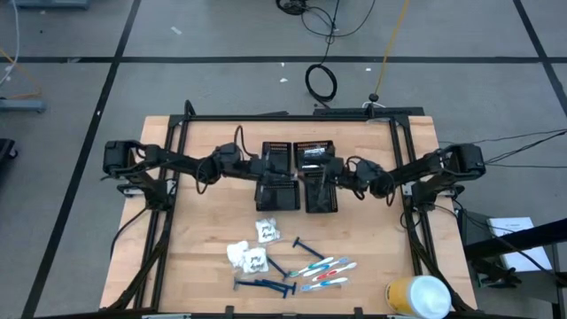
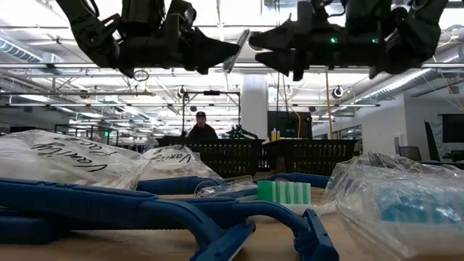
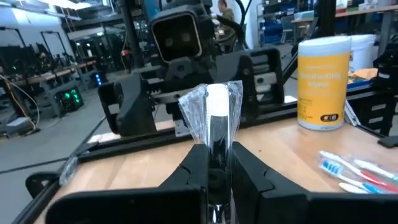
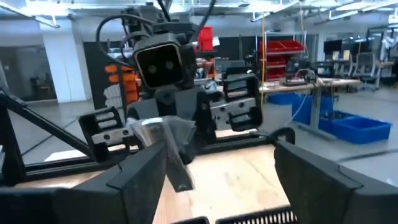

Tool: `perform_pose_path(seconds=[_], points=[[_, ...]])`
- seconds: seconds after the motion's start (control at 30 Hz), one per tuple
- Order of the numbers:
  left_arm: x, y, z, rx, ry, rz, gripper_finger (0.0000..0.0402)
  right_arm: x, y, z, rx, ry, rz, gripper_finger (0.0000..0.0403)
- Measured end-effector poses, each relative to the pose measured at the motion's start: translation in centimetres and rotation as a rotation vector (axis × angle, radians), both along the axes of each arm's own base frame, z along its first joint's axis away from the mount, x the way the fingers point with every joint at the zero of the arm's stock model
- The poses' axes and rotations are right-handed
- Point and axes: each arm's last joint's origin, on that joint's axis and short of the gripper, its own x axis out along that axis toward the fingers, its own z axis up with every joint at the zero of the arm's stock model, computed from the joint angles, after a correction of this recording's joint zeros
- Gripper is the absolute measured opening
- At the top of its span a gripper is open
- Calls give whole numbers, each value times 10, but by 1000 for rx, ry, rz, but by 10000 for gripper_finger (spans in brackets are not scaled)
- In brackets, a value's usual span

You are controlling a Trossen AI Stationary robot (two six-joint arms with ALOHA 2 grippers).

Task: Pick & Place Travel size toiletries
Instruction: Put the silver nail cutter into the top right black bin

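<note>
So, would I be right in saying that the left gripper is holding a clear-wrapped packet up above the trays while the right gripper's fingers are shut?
Not quite: the right gripper has its fingers spread wide with nothing between them, as the right wrist view shows. The rest holds: the left gripper is shut on the clear-wrapped packet, raised above the black trays.

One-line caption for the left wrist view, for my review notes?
Left gripper shut on a clear-wrapped packet, facing the open right gripper above the table, yellow cylinder beyond.
</note>
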Motion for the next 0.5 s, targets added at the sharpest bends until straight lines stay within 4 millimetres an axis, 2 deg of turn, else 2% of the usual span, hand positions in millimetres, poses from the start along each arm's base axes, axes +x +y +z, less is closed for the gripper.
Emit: perform_pose_path(seconds=[0.17, 0.5], points=[[0, -1, 3, 6, -22, -11, 24, 15, 5, 14, -98, -3, 22, 277], [-1, 0, 3, 20, -39, -31, 24, 17, 8, 13, -141, 57, 27, 259]])
